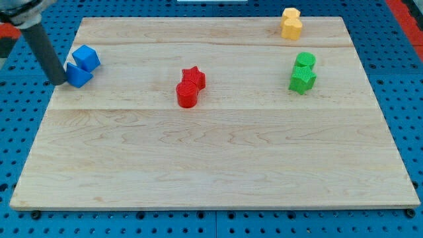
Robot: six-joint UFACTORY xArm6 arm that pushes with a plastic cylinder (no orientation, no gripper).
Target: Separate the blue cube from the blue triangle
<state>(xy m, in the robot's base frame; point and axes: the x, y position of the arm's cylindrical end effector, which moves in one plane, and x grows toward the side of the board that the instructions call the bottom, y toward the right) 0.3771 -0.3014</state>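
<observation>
Blue cube [86, 57] and blue triangle [78, 75] sat touching each other in the upper left of the frame, close to the left edge of the pale wooden table [211, 158], with the cube toward the top and the triangle just below it. My tip [59, 82] stood at the triangle's left side, touching it or very nearly so, the dark rod slanting up toward the frame's top-left corner. The arm carried no claw, only that rod, so nothing was spread, pressed together or pinched. Near the centre of the frame, slightly left and above the middle, a red star [194, 78] pressed against a red cylinder [187, 94] below it. At the right, a green cylinder [305, 61] touched a green star [302, 80] beneath it. Two yellow blocks [291, 23], shapes hard to make out, sat together at the top edge, right of centre. Blue perforated board [13, 132] framed the table on all sides.
</observation>
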